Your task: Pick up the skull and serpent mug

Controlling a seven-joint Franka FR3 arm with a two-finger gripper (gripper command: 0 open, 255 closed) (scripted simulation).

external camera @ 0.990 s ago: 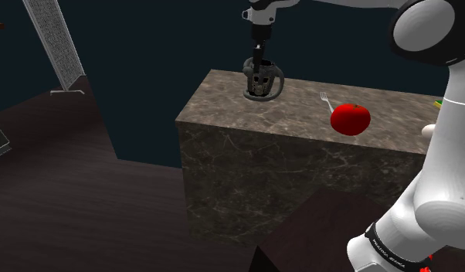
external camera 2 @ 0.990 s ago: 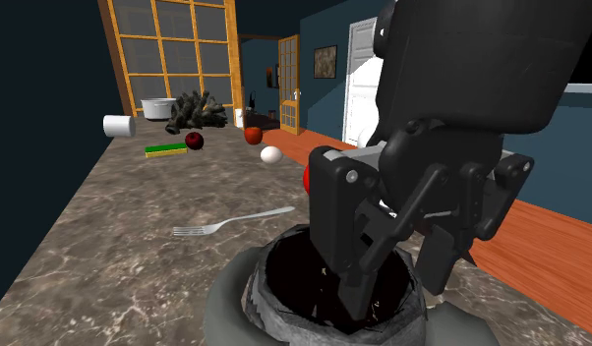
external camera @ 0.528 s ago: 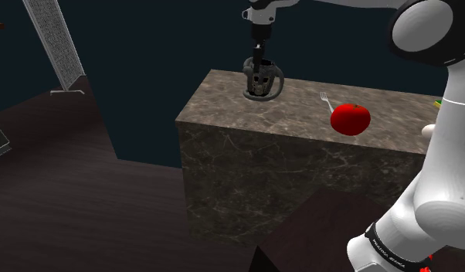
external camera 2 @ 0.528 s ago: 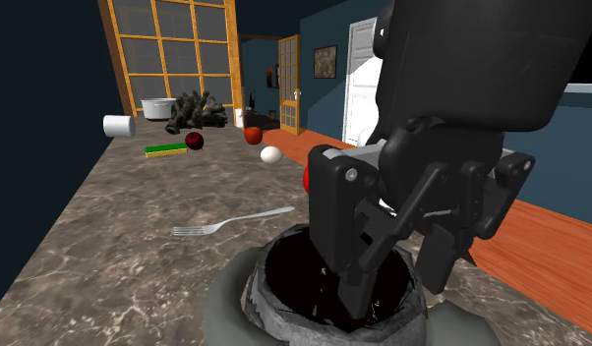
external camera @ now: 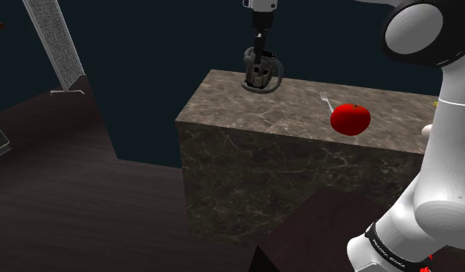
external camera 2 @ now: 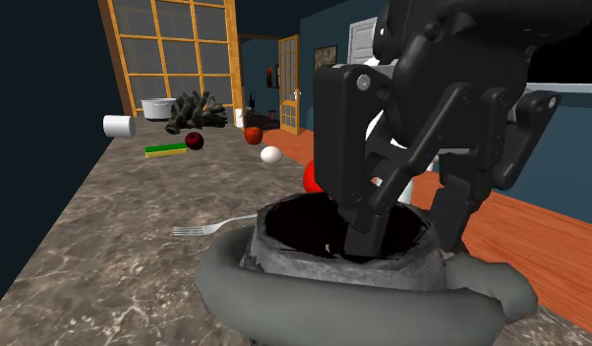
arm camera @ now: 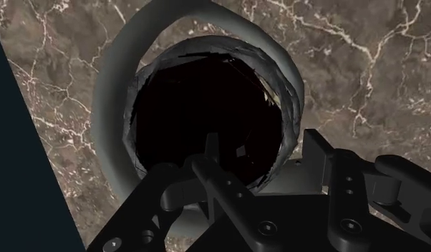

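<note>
I'm clamping the gripper on the skull mug's rim, one finger inside, so it's hanging upright.

In the shoulder view, we find open desk below and left of the mug, free out to the edge. Right of it, a fork and a red fruit sit close together and narrow the way. In the second exterior view, the upper left holds a white roll and a sponge, well apart from the mug.
</note>
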